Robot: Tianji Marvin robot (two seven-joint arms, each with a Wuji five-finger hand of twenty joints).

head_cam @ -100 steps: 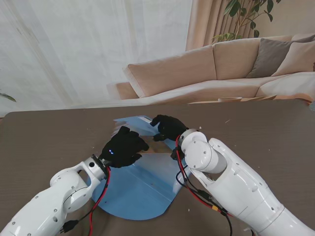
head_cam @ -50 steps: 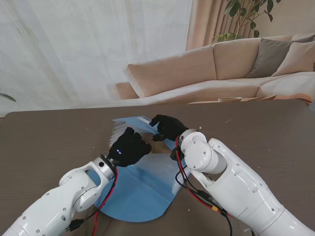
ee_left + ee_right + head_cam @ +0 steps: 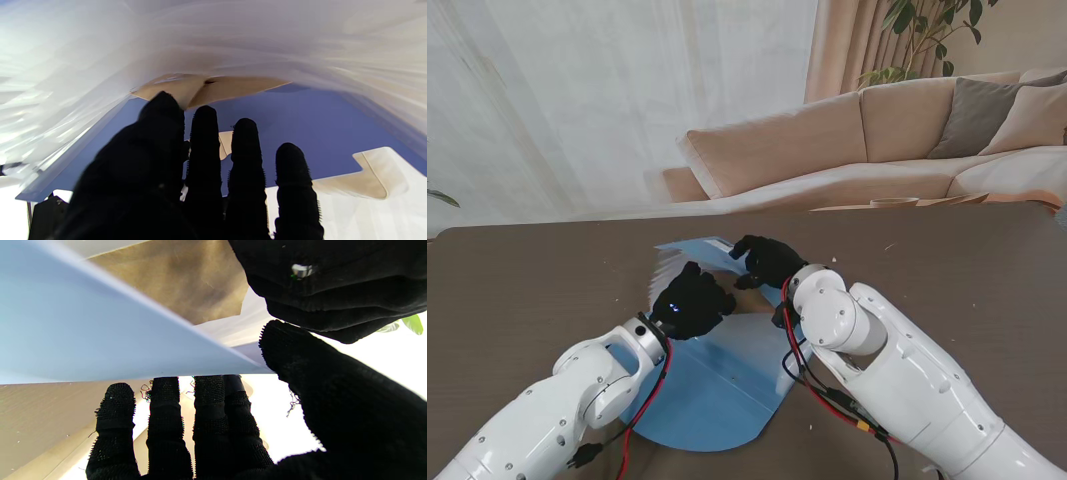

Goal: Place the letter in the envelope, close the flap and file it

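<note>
Filing: the tan envelope [image 3: 745,296] lies inside the open blue folder [image 3: 717,385], between the two hands, on the brown worktop [image 3: 517,290].
Left hand [image 3: 689,303]: fingers extended close together over the envelope; whether it grips anything cannot be told.
Right hand [image 3: 769,260]: thumb and fingers pinch the folder's raised cover [image 3: 100,323] (held lifted).
Advice: likely seat the envelope flat against the spine before lowering the cover.

Black knit cloth on both hands, left hand [image 3: 689,303] and right hand [image 3: 769,260], nubby and matt. Blue folder [image 3: 712,385] looks like smooth plastic, slight sheen. Envelope [image 3: 213,87] is tan matt paper. Table [image 3: 967,270]: dull brown wood grain.
</note>
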